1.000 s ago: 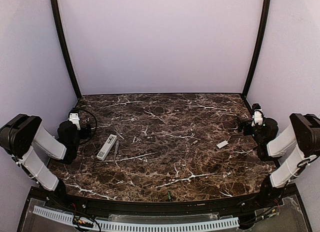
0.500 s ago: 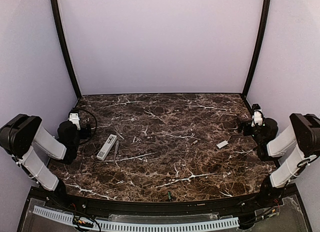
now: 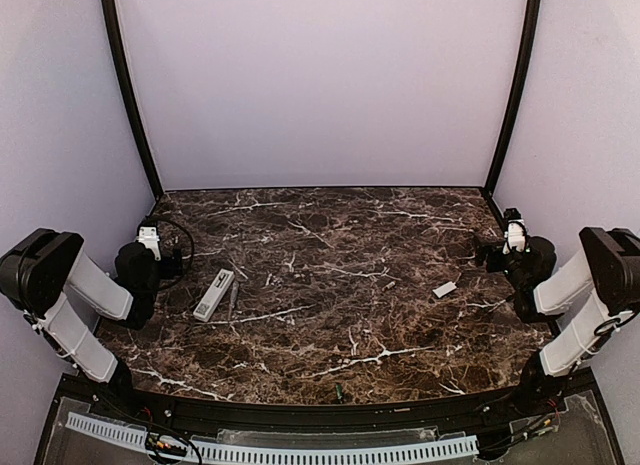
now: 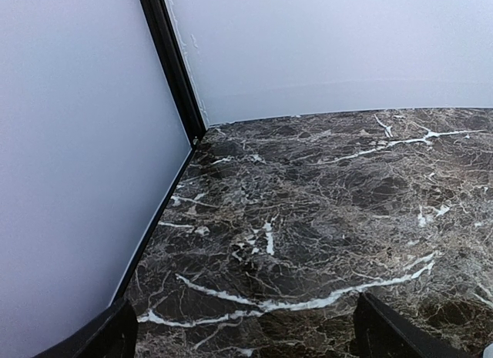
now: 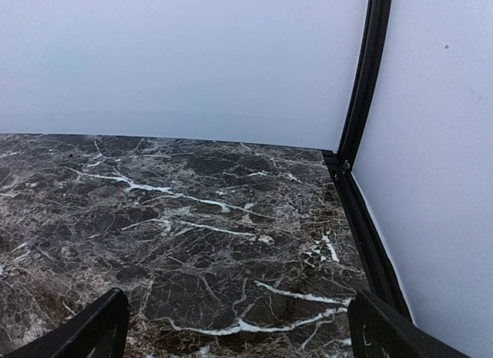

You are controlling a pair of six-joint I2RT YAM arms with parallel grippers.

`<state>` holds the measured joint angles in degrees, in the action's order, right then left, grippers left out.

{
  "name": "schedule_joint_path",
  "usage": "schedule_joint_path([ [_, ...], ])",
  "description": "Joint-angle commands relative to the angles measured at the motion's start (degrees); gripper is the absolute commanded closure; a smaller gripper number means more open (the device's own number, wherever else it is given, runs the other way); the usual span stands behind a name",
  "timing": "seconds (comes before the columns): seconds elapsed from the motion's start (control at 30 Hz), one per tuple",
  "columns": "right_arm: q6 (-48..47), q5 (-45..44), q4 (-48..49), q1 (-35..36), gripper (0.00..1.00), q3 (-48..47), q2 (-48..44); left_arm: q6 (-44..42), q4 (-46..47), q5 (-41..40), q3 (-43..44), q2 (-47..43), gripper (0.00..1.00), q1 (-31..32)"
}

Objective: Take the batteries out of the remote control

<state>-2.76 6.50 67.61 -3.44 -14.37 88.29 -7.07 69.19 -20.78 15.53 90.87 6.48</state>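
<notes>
The white remote control (image 3: 214, 294) lies flat on the dark marble table (image 3: 330, 315), left of centre. A thin grey stick-like tool (image 3: 232, 303) lies just to its right. A small white cover piece (image 3: 445, 289) lies at the right. My left gripper (image 3: 180, 259) is open and empty at the table's left edge, a little behind and left of the remote. My right gripper (image 3: 487, 253) is open and empty at the right edge, behind the cover piece. Both wrist views show only bare marble between wide-spread fingertips (image 4: 385, 331) (image 5: 381, 327). No batteries are visible.
Pale walls enclose the table on three sides, with black corner posts at the back left (image 3: 128, 90) and back right (image 3: 513, 90). A black rail (image 3: 330, 410) runs along the near edge.
</notes>
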Motion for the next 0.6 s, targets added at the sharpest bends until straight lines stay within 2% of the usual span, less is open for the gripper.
schedule_joint_path([
  [0.0,-0.4,0.3,0.7,-0.1,0.01,-1.0,0.3,0.3,1.6,0.2,-0.8,0.1,0.01,-0.3],
  [0.57,-0.2,0.1,0.0,-0.1,0.01,-1.4,0.4,0.3,1.6,0.2,-0.8,0.1,0.01,-0.3],
])
